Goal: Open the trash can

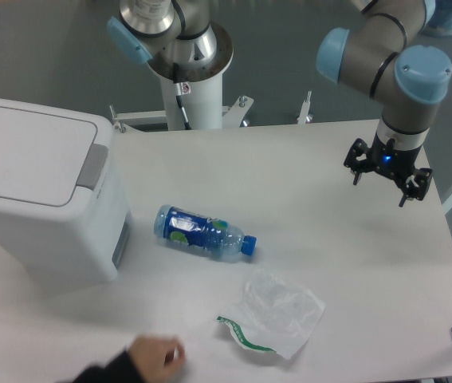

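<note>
The trash can (38, 191) is a big white boxy bin at the left edge of the table. Its flat lid is down, and a grey push panel (92, 166) sits along the lid's right side. My gripper (388, 178) hangs above the table's right side, far from the bin. Its fingers (357, 169) are spread apart with nothing between them.
A plastic bottle (204, 232) with a blue label and blue cap lies on its side mid-table, right of the bin. A crumpled clear plastic bag (277, 311) lies nearer the front. A person's hand (152, 359) rests at the front edge. The arm's white base (192, 84) stands behind the table.
</note>
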### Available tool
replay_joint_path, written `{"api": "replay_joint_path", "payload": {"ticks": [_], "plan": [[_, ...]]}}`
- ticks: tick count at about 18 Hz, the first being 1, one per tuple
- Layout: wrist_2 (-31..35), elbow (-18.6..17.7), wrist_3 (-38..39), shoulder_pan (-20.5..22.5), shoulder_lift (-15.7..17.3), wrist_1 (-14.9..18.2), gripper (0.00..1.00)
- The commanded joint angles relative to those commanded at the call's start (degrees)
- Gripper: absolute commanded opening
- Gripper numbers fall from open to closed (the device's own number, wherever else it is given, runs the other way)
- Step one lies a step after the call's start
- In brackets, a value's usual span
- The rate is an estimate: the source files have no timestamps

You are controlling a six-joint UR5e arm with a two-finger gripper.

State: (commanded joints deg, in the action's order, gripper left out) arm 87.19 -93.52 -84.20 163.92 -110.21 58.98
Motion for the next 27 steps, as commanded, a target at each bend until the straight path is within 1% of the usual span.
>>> {"api": "replay_joint_path", "payload": {"ticks": [3, 6, 7, 12, 14, 17, 23, 27], "plan": [[-0.44, 0.0, 0.0, -0.26, 0.09, 0.09, 1.0], [-1.14, -1.93, 0.17, -0.35, 0.18, -0.09, 1.0], [-1.93, -2.02, 1.31, -0.35, 0.35, 0.0, 1.0], [-3.95, -3.16, 8.43, -1.05, 3.42, -0.44, 1.0], [-6.23, -3.86, 8.79, -1.05, 3.52, -0.62, 1.0], [-7.64, -3.87, 8.7, -0.44, 3.34, -0.62, 1.0], [-7.73, -3.78, 8.7, -0.35, 3.25, -0.53, 1.0], [-7.38, -2.99, 8.88, -0.61, 3.52, 0.78, 1.0]]}}
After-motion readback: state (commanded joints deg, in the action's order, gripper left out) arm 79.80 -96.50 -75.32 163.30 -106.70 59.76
